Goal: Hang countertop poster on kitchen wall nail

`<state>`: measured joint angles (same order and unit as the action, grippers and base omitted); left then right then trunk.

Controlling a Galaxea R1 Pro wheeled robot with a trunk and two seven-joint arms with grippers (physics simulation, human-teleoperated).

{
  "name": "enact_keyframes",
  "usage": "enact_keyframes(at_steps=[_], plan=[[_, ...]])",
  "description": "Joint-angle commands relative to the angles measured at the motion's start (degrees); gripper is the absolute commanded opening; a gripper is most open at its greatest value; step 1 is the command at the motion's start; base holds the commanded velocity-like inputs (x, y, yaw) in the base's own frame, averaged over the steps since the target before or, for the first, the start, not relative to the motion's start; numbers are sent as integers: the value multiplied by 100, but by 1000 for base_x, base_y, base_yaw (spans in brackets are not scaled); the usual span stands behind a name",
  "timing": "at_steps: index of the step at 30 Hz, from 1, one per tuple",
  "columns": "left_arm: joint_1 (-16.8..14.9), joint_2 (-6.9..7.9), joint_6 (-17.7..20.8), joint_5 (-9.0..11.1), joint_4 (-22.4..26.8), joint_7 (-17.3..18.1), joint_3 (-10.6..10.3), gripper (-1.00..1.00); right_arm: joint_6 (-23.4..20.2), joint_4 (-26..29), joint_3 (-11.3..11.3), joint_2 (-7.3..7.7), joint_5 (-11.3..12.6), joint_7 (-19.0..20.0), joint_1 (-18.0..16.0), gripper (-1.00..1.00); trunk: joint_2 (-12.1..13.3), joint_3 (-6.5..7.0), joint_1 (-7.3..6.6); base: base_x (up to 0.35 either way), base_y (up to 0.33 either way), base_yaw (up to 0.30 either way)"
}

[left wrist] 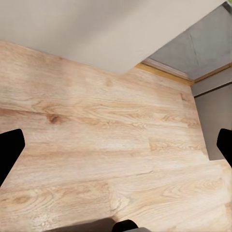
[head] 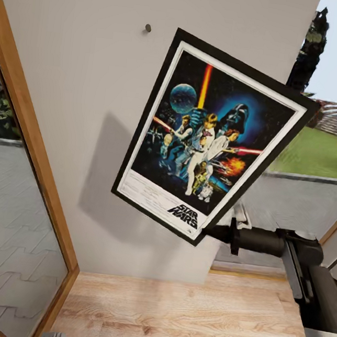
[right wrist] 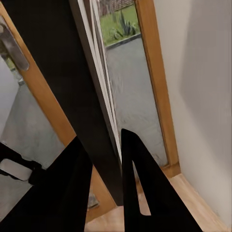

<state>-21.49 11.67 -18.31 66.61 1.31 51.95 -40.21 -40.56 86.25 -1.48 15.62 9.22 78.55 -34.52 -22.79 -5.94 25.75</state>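
As right gripper (right wrist: 108, 169) pinches, poster (head: 209, 136) tilts.

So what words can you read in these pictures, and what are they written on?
"STAR WARS": slanted lettering in the white strip at the bottom of the poster, which the right tool holds tilted in front of the wall.
Rows of tiny print in the same strip beside that lettering: too small to read.
No other words, numbers or signs can be read in the pictures.

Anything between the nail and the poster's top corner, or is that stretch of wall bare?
Bare. In the head view only plain pale wall separates the nail from the tilted poster, which the right gripper holds by its lower corner.
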Motion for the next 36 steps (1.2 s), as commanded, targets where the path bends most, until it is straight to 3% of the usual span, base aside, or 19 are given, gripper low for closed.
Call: enact_keyframes(at_steps=[1, 9, 10, 13, 18, 22, 23, 29, 36], plan=[[-4, 2, -32, 36, 1, 8, -48, 100, -203, 1, 63, 2, 19, 12, -157, -100, -13, -14, 3, 0, 0, 0], [-4, 2, -33, 36, 1, 2, -54, 100, -1435, -49, 659, 3, -23, 10, -1700, -100, -13, -14, 3, 0, 0, 0], [-2, 2, -33, 36, 1, 5, -56, 100, -1571, -268, 742, 3, -30, 6, -2115, -100, -13, -14, 3, 0, 0, 0], [-3, 2, -33, 36, 1, 1, -56, 100, -1640, -740, 820, 1, -33, 7, -2608, -100, -13, -14, 3, 0, 0, 0], [-4, 2, -33, 33, 1, 0, -57, 100, -1670, -1957, 1541, -27, -35, -4, -3686, -100, -13, -14, 3, 0, 0, 0], [-4, 2, -33, 33, 1, 2, -57, 100, -1674, -2466, 1688, -123, -69, -17, -4048, -100, -13, -14, 3, 0, 0, 0], [-3, 2, -33, 33, 1, 1, -57, 100, -1674, -2743, 1726, -233, -213, -41, -4191, -100, -13, -14, 3, 0, 0, 0], [-4, 2, -33, 31, 1, 1, -57, 100, -1674, -3146, 1759, -587, -915, -57, -4397, -100, -13, -14, 3, 0, 0, 0], [-4, 2, -33, 28, 1, 0, -57, 100, -1674, -3534, 1765, -960, -1371, -58, -4633, -100, -13, -14, 3, 0, 0, 0]])
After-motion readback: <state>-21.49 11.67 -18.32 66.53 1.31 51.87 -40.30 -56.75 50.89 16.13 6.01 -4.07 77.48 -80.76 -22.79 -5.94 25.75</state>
